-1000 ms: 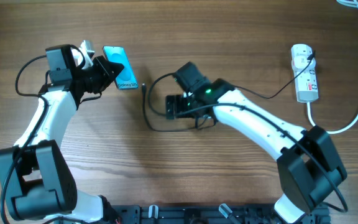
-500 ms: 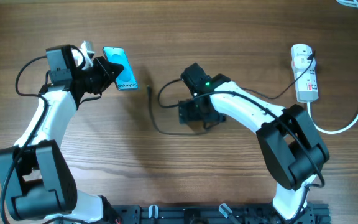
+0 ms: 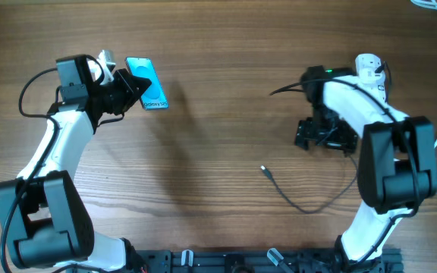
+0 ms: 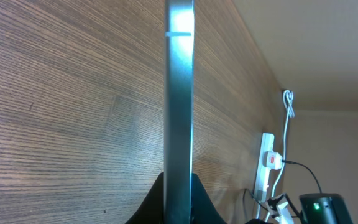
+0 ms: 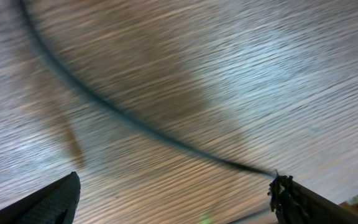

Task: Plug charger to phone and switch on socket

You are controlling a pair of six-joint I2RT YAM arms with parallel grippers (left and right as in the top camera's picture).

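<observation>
The phone (image 3: pixel 150 89), turquoise-screened, is lifted at the far left with my left gripper (image 3: pixel 131 82) shut on it. In the left wrist view I see the phone (image 4: pixel 179 93) edge-on, rising from between the closed jaws of the left gripper (image 4: pixel 179 202). The charger (image 3: pixel 302 206), a thin black cable, lies loose on the wood with its connector tip (image 3: pixel 263 170) near the middle. My right gripper (image 3: pixel 319 136) hovers open just left of the socket (image 3: pixel 375 102), holding nothing. The right wrist view is blurred; the charger (image 5: pixel 135 121) crosses it above the open right gripper (image 5: pixel 179 202).
The white socket (image 4: pixel 266 163) also shows far off in the left wrist view. Its thick white cord (image 3: pixel 423 148) loops off to the right edge. The right arm (image 3: pixel 389 152) lies over part of the socket. Bare wood lies between the two arms.
My right arm has swung from the table's middle to beside the socket, still open. The charger's tip has shifted from near the phone to the front middle. The left arm stays still.
</observation>
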